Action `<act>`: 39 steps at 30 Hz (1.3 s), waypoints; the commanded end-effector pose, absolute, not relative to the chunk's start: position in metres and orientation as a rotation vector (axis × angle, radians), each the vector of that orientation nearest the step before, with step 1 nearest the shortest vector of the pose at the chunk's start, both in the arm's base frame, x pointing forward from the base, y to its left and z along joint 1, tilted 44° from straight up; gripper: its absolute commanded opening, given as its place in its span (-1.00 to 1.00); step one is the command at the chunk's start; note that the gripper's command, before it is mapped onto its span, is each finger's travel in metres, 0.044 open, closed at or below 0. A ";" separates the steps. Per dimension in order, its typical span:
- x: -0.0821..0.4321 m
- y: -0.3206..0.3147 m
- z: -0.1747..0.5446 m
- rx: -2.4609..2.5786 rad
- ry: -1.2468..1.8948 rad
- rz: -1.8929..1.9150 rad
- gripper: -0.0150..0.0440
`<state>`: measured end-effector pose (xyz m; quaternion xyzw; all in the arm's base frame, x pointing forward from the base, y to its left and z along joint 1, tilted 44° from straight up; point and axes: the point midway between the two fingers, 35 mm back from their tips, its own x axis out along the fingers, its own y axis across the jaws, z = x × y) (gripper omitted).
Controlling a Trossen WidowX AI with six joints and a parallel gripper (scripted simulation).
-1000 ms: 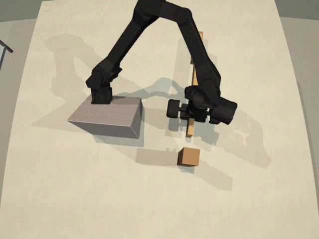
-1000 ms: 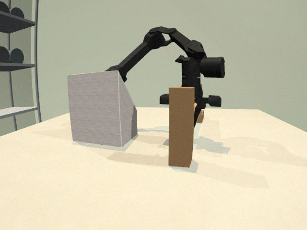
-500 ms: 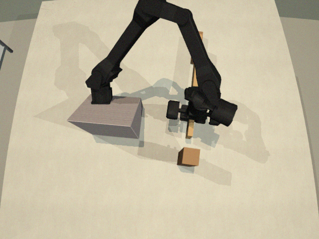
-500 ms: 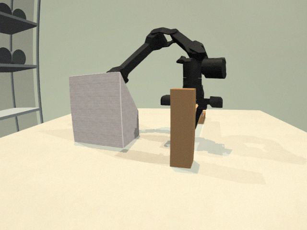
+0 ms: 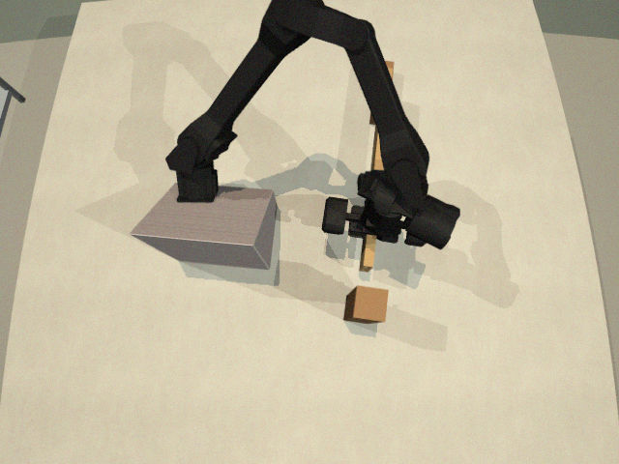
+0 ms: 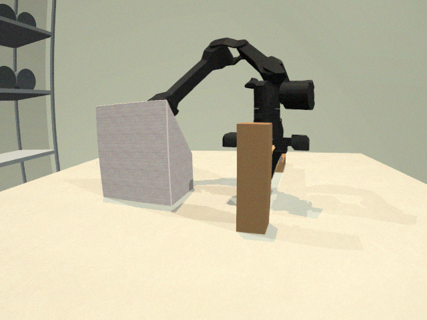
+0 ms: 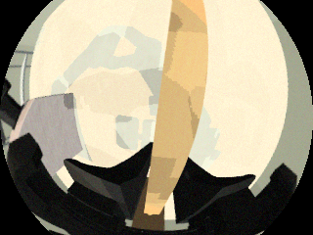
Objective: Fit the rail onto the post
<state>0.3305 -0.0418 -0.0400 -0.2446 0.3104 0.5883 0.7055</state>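
My gripper (image 5: 370,230) (image 7: 169,159) is shut on the long light-wood rail (image 5: 368,255) (image 7: 185,73), a little behind its near end. The near end is raised off the table and stands apart from the short post (image 5: 370,304) (image 6: 253,179) (image 7: 147,222), with a gap between them in the top view. A sliver of rail shows beside the post's upper part in the exterior view. The far end runs toward the low footboard block (image 5: 372,118) (image 6: 281,166); the arm covers much of it, so its seating in the bracket cannot be told. The pegs and holes are not visible.
A large grey-mauve block with a sloping top (image 5: 215,217) (image 6: 134,155) (image 7: 53,127) stands left of the rail and post, beneath the arm's base. A metal shelf rack (image 6: 53,86) stands beyond the table's left side.
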 end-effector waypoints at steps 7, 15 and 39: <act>0.330 -0.047 -0.042 -0.547 0.688 1.301 -0.49; 0.330 -0.049 -0.043 -0.548 0.688 1.301 -0.49; 0.329 -0.054 -0.049 -0.548 0.688 1.301 -0.49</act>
